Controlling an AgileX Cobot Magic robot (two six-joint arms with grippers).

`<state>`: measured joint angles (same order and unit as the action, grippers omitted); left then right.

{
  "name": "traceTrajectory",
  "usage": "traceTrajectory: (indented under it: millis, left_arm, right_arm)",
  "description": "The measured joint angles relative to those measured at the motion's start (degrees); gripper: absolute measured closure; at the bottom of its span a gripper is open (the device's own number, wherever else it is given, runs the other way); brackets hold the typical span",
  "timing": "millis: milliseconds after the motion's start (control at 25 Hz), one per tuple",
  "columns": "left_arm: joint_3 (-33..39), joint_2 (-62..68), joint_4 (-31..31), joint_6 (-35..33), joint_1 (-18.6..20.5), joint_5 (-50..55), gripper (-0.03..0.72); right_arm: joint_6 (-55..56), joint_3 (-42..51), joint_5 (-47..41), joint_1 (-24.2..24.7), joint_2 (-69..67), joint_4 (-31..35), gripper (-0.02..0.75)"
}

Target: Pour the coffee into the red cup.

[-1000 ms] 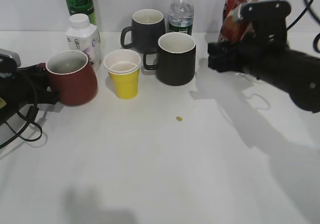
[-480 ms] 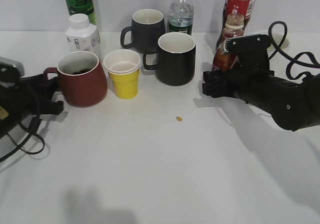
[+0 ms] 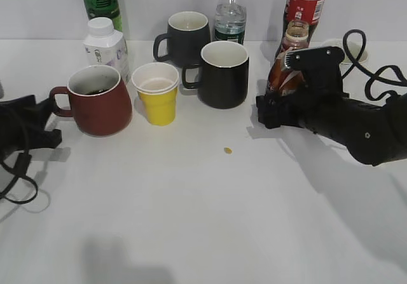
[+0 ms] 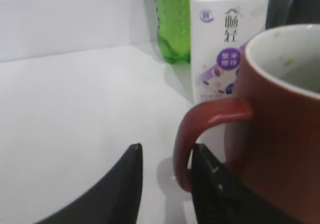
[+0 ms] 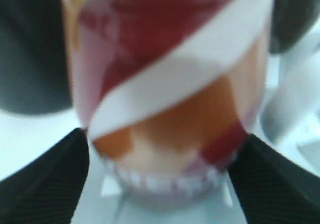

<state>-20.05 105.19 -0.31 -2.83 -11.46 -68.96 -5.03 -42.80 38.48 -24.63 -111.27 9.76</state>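
The red cup [image 3: 98, 103] stands upright at the left of the table with dark liquid inside. My left gripper [image 3: 46, 115] is open just left of it. In the left wrist view the cup's handle [image 4: 187, 144] sits between the open jaws [image 4: 167, 154], close to the right finger. The coffee bottle [image 3: 283, 74], brown with a white swirl and an open tan neck, stands nearly upright at the right. My right gripper [image 3: 273, 106] is open around its lower body. The right wrist view shows the bottle [image 5: 170, 83] filling the gap between the fingers [image 5: 162, 181].
A yellow paper cup [image 3: 157, 96] stands right of the red cup. Two black mugs [image 3: 222, 74] [image 3: 186, 36] are behind the middle. A white drink bottle [image 3: 105, 42], green bottle [image 3: 100, 1], water bottle [image 3: 230, 17] and cola bottle [image 3: 305, 4] line the back. A small yellow crumb [image 3: 227, 150] lies mid-table.
My right arm brought the tilted coffee bottle down and stood it upright on the table. The red cup came level. My left gripper opened off the handle and drew back to the left.
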Motion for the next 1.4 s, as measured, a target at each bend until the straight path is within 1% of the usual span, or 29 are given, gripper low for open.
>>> traceTrajectory:
  millis: [240, 360, 480, 600, 640, 760, 840, 920, 1080, 1160, 1200, 1280, 1400]
  left_arm:
    - [2.52, -3.3, -0.51, 0.0, 0.0, -0.17, 0.428]
    - [2.85, -3.65, 0.95, 0.79, 0.0, 0.21, 0.428]
    - [3.02, -5.78, 1.45, 2.0, -0.91, 4.28, 0.428]
    - [3.02, -9.89, 1.38, 3.14, -1.84, 12.39, 0.428]
    - [3.02, -11.82, 1.28, 4.42, -2.0, 16.32, 0.428]
    - [2.35, -18.58, 1.17, 7.92, -2.06, 30.14, 0.428]
    - [0.53, -24.08, 1.23, 8.66, -2.06, 41.38, 0.428]
    - [-3.24, -29.14, 1.23, 8.94, -2.06, 56.09, 0.428]
    - [-13.61, -38.11, 0.95, 8.97, -2.06, 87.94, 0.428]
    - [-18.07, -42.03, 0.98, 8.97, -2.06, 102.19, 0.428]
    - [-19.94, -44.19, 0.98, 8.97, -2.06, 109.2, 0.428]
    - [-21.94, -48.97, 0.98, 7.74, -2.06, 119.92, 0.428]
    - [-21.94, -57.48, 0.98, 4.53, -2.06, 132.52, 0.428]
  right_arm:
    - [0.07, 0.06, -6.35, 0.0, 2.26, 0.44, 0.096]
    - [0.07, 1.3, -8.69, 0.0, 3.98, 0.94, 0.096]
    - [0.07, 4.13, -9.33, 0.0, 6.31, 1.07, 0.096]
    - [0.07, 7.0, -10.94, 0.0, 9.03, 1.14, 0.097]
    - [0.09, 7.66, -12.27, 0.0, 10.0, 1.21, 0.098]
    - [0.28, 7.98, -20.2, 0.0, 14.6, 1.4, 0.101]
    - [0.34, 7.73, -26.29, 0.0, 18.35, 1.4, 0.106]
    - [0.34, 7.22, -33.46, 0.0, 22.65, 1.46, 0.11]
    - [0.34, 4.46, -52.13, 0.0, 32.32, 1.05, 0.122]
    - [0.34, 3.16, -62.05, 0.0, 37.34, 1.05, 0.136]
    - [0.34, 2.84, -65.63, 0.0, 39.47, 1.05, 0.143]
    - [0.34, 3.02, -72.68, 0.0, 44.8, 1.05, 0.151]
    - [0.34, 5.22, -78.67, 0.0, 53.33, 1.05, 0.153]
